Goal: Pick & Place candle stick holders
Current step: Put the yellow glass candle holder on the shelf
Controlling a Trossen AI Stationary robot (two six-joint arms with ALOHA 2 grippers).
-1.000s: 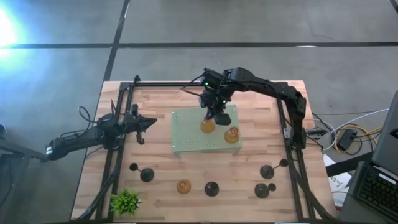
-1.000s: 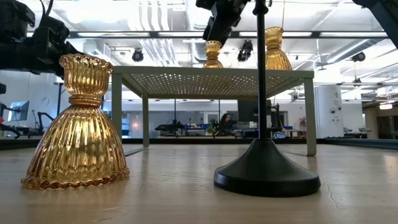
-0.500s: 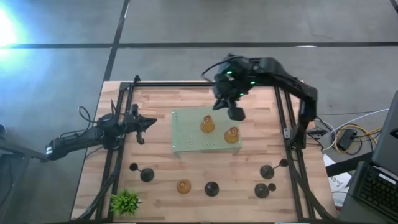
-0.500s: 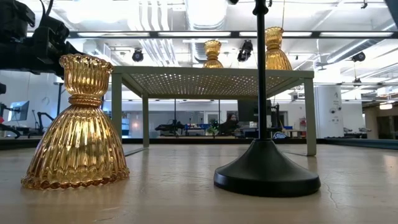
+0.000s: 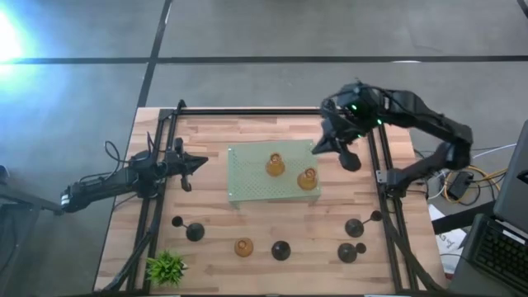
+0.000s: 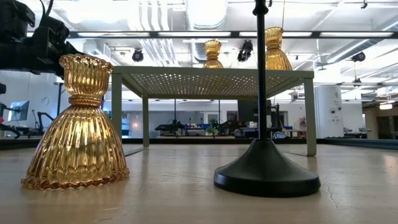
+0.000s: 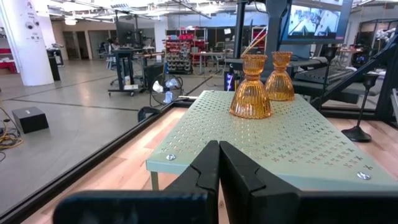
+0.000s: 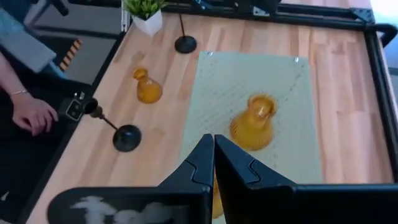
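Note:
Two amber holders [image 5: 275, 165] [image 5: 308, 178] stand upright on the pale green perforated mat [image 5: 247, 181], which is raised on short legs. A third amber holder [image 5: 243, 247] stands on the table near the front edge. Black holders stand along the front: one at the left [image 5: 194, 231], one in the middle [image 5: 280, 250], two at the right [image 5: 355, 227] [image 5: 348, 252]. My right gripper [image 5: 317, 148] [image 8: 212, 140] is shut and empty, raised just off the mat's far right corner. My left gripper [image 5: 205, 162] [image 7: 219, 149] is shut and empty, left of the mat.
A small green plant [image 5: 167, 267] stands at the front left corner. A black frame rail [image 5: 272, 110] runs around the table's far and side edges. A person's hand [image 8: 31, 112] shows beyond the table's front edge. Bare wood lies between the mat and the front row.
My right gripper has left the amber holder in the mat's middle. It has risen out of the low view and gone toward the table's right edge. The holder stays upright on the mat.

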